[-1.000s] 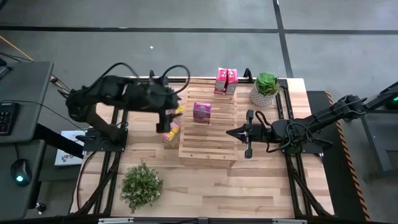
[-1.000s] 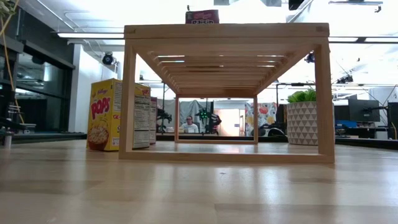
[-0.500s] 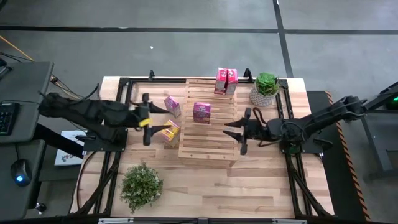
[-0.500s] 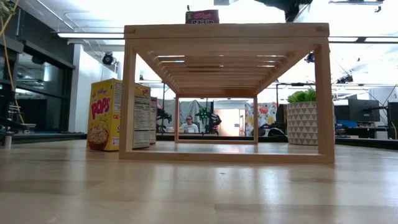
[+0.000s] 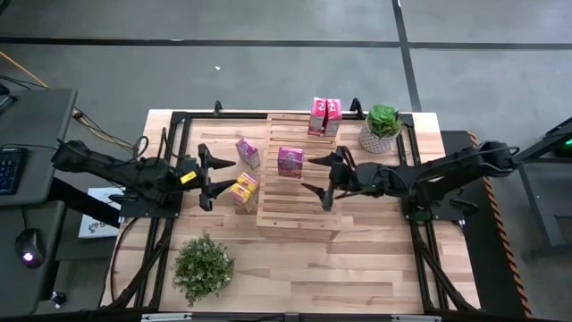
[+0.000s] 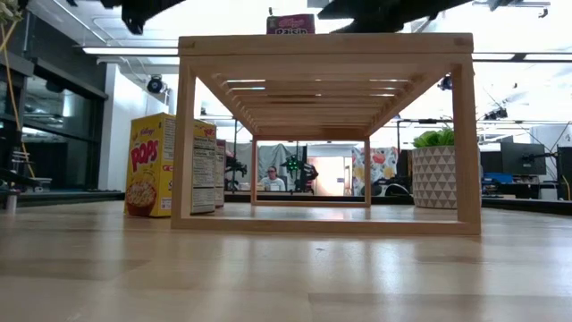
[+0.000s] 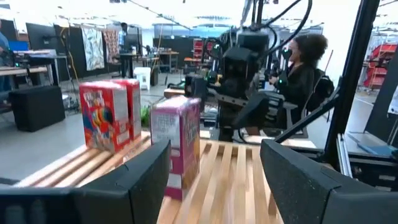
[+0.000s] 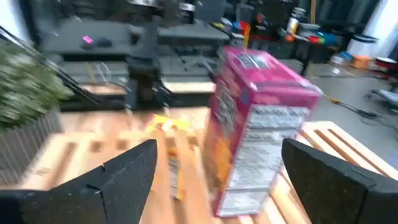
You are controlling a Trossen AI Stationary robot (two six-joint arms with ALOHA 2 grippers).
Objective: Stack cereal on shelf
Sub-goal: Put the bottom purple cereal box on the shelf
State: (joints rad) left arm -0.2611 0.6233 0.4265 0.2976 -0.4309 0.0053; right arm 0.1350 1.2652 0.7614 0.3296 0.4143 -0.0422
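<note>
Pink or yellow next? (Spotter)

Pink, as I judge it. Nearest me, my left gripper (image 5: pixel 228 175) waits with fingers spread just beside the yellow box (image 5: pixel 244 190) on the table (image 5: pixel 295 277), left of the shelf (image 5: pixel 299 219). It holds nothing. (Operator)

And the right? (Spotter)

My right gripper (image 5: pixel 315 175) hangs over the shelf with fingers spread wide and empty. The pink box (image 8: pixel 258 124) stands ahead of the gap, not yet between the pads. Procedure:
1. Centre the box in the gap.
2. Advance level along the slats.
3. Close on the two broad faces, low enough that the box cannot tip. (Operator)

Orientation? (Spotter)

Upright on the slats, mid-shelf, long axis vertical. The printed front faces the near end and a narrow side panel faces my right gripper. I need not rotate the wrist if the pads are to meet the broad faces. (Operator)

Beyond it? (Spotter)

Two boxes (image 5: pixel 324 116) stand touching at the far end, near the potted plant (image 5: pixel 382 127). (Operator)
</note>
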